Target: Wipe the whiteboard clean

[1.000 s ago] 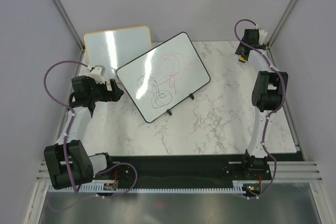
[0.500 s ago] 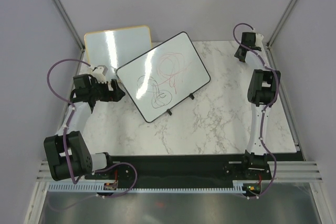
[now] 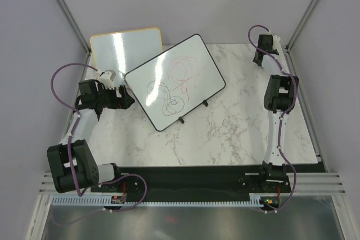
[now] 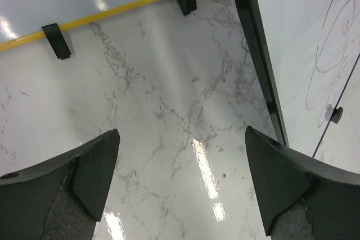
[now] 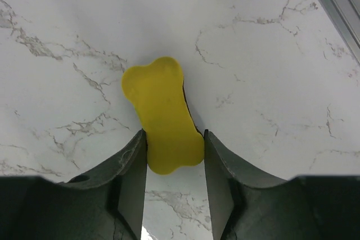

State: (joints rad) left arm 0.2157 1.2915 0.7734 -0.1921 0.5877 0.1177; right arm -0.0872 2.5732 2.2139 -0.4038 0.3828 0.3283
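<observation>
— Two end effectors to log. Left one first?
— Left end effector [image 4: 180,139]: fingers spread wide with nothing between them, low over the marble bench [image 3: 236,122], just beside the whiteboard's left edge.
— Next item to the right?
— Smaller orange-framed board [image 3: 125,46]: far left corner, standing on black feet. Its right corner is close against the whiteboard's upper edge.
— And the whiteboard itself?
— Whiteboard [image 3: 174,82]: thin black frame, left of centre on the bench, turned at an angle. Two small black feet show along its near right edge. Red and dark scribbles cover the middle of its face.
— Right side?
— Right end effector [image 3: 260,54]: far right corner of the bench, well apart from the whiteboard, closed on a yellow bone-shaped eraser [image 5: 163,111]. Its fingers [image 5: 132,172] flank the eraser's near end and touch both sides. A dark underlayer shows along the eraser's right edge.
</observation>
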